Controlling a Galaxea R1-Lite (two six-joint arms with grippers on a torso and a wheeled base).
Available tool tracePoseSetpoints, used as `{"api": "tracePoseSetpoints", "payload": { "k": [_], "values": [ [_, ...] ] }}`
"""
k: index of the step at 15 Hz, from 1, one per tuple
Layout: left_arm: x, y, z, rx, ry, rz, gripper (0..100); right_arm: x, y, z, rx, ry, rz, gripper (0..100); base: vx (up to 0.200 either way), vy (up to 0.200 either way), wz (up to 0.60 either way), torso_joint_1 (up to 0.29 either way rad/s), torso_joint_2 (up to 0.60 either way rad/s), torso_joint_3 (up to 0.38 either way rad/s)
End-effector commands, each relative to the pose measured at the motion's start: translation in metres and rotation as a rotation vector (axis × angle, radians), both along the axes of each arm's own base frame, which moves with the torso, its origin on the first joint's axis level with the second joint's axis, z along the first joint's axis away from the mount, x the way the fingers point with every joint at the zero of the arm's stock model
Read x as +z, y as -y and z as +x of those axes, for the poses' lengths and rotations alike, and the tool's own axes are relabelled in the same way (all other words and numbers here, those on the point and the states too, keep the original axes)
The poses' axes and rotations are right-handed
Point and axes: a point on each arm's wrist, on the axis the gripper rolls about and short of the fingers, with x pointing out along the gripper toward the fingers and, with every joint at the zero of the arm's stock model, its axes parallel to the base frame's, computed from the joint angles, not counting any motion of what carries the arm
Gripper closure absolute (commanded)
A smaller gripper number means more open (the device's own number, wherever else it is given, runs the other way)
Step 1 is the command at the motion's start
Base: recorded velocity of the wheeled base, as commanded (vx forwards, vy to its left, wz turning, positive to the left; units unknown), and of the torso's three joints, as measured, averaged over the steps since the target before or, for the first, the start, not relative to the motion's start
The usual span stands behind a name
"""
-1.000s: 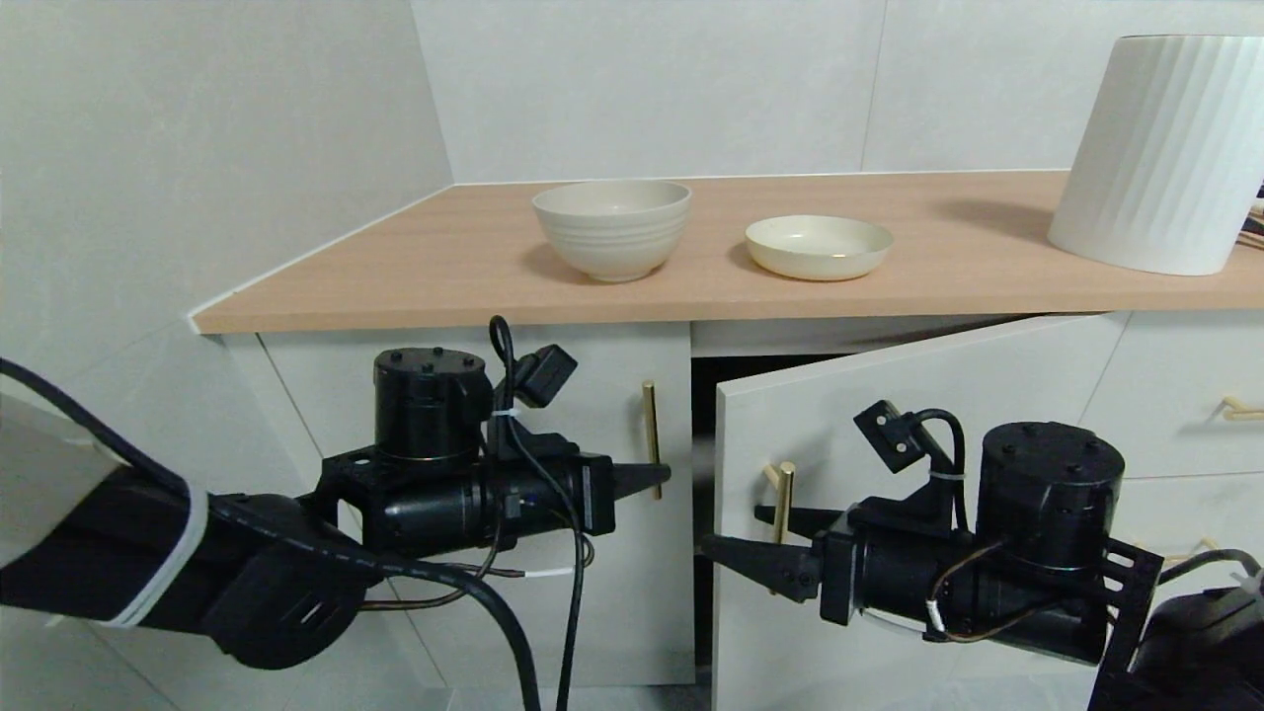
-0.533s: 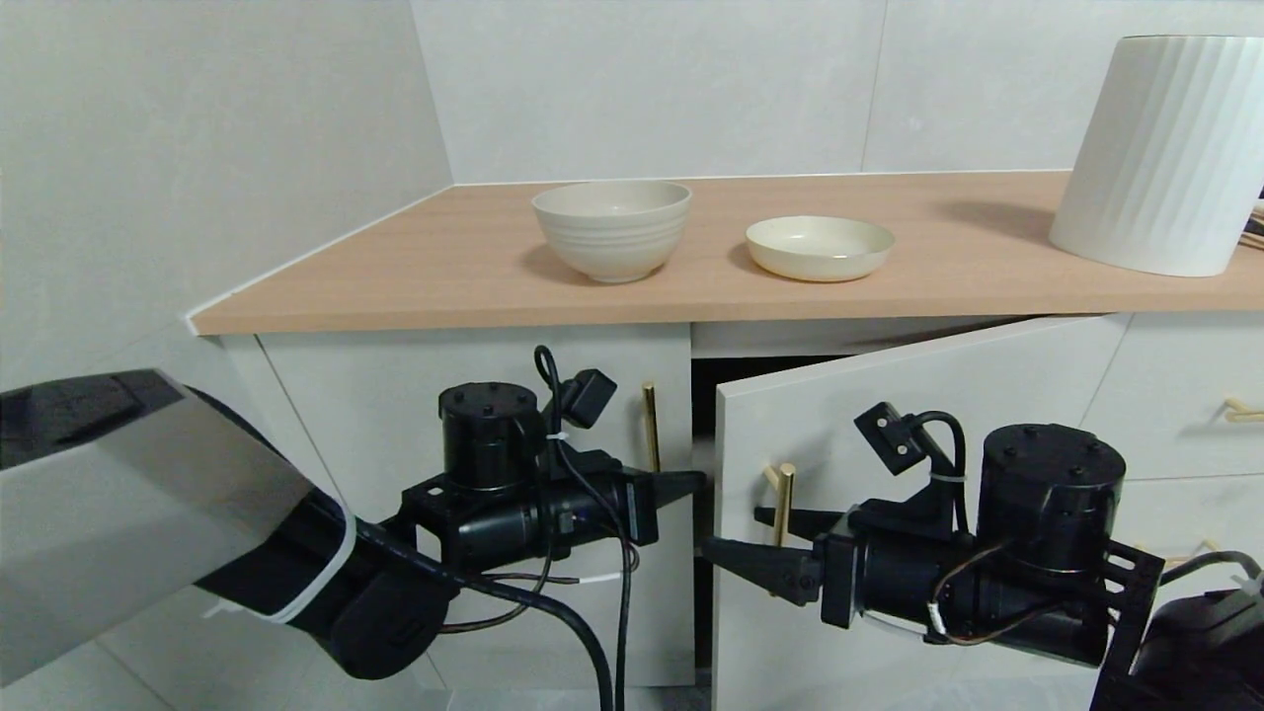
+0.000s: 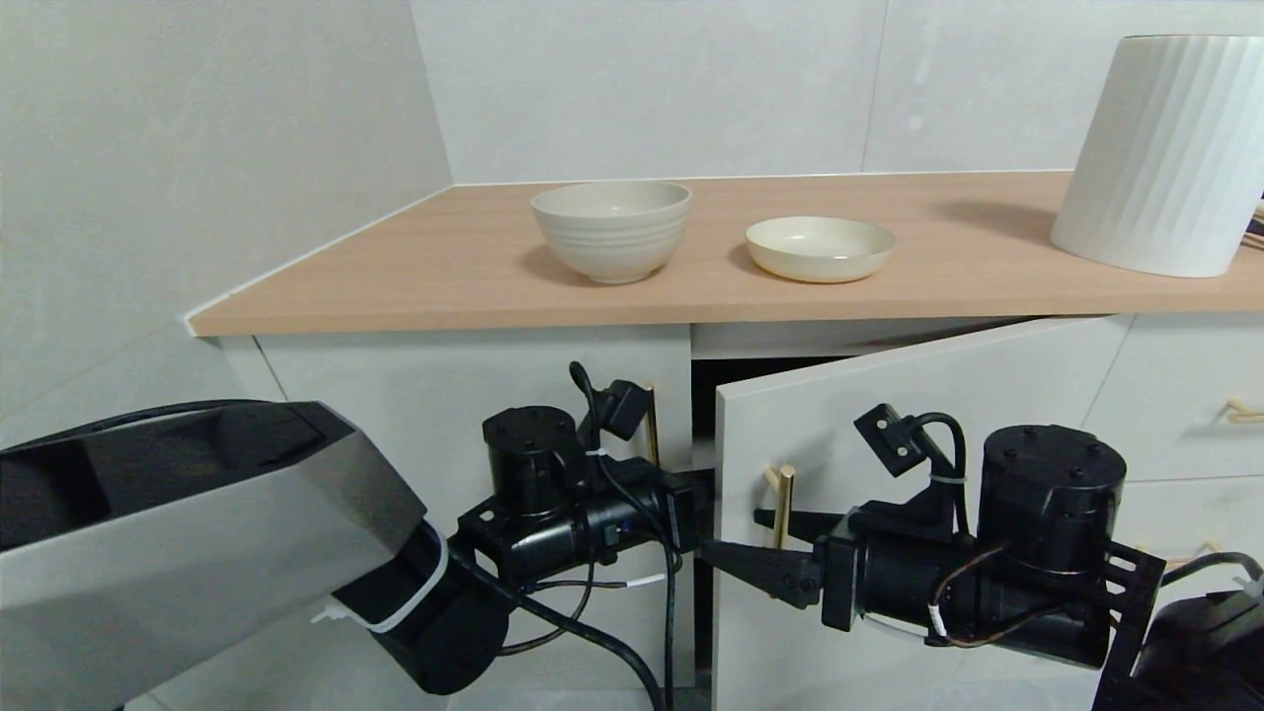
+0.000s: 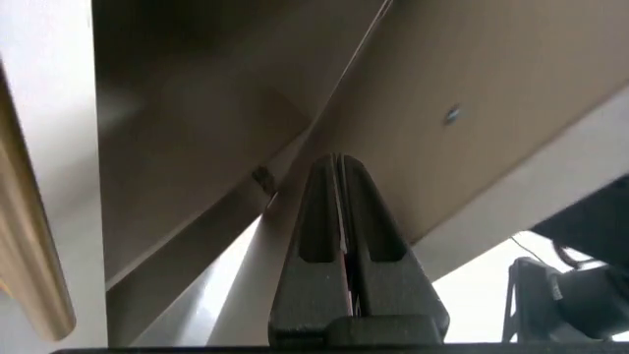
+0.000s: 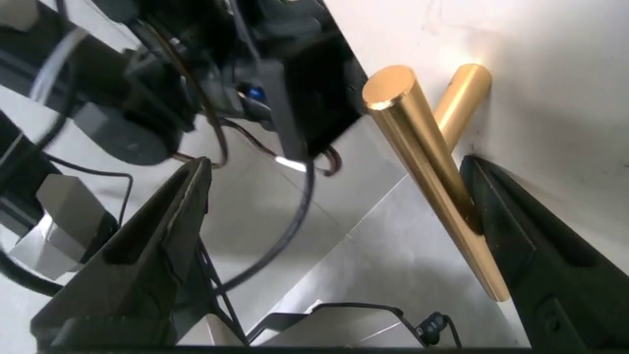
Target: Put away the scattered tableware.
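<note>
My left pincer (image 4: 339,187), pressed together, has slid into the gap beside the ajar cabinet door (image 3: 889,395). My right pincer (image 3: 733,533), spread, brackets its brass handle (image 3: 784,499). Bowl (image 3: 611,229) and dish (image 3: 820,247) sit on the countertop (image 3: 415,267).

Head camera faces the counter (image 3: 444,276) and cabinet door (image 3: 987,375), slightly downward; left wrist camera looks close into the door gap (image 4: 197,118); right wrist camera (equally close) shares the brass handle (image 5: 421,147) with the head view.
</note>
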Motion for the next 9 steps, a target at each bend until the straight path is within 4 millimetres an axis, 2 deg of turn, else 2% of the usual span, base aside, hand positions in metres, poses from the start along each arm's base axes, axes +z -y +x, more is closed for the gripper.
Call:
{"api": "tracePoseSetpoints", "payload": {
  "k": [1, 9],
  "values": [
    [-0.005, 0.003, -0.001, -0.01, -0.007, 0.004, 100, 0.002, 0.002, 0.001, -0.01, 0.009, 0.005, 0, 0.0, 0.0, 0.0, 0.0, 0.0, 0.0],
    [-0.004, 0.008, -0.004, -0.026, 0.02, -0.013, 100, 0.015, 0.034, 0.011, -0.149, 0.096, -0.009, 0, 0.0, 0.0, 0.0, 0.0, 0.0, 0.0]
  ]
}}
